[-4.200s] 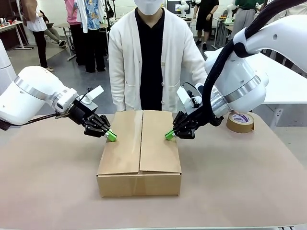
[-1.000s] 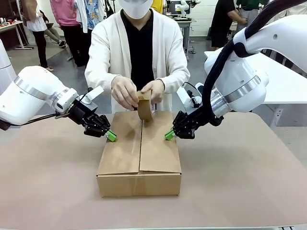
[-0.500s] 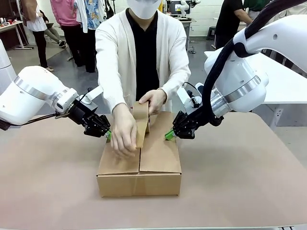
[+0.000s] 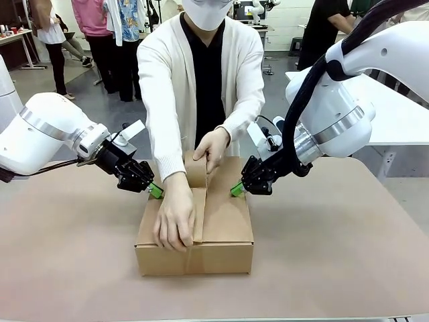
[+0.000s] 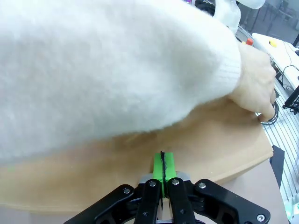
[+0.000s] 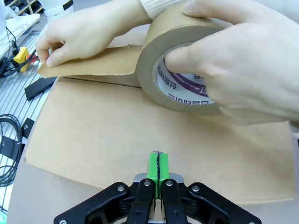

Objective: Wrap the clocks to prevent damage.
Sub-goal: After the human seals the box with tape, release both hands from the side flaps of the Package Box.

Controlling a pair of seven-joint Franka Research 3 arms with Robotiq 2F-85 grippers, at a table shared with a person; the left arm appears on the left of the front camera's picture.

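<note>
Desk [image 4: 348, 268] middle: left gripper [image 4: 155, 191] and right gripper [image 4: 236, 190], both pinched together, pinned the brown cardboard box [image 4: 224, 225] flaps, guessing so the person could tape.

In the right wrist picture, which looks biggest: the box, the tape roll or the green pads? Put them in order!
1. Cardboard box
2. Tape roll
3. Green pads, smallest though nearest the camera
</note>
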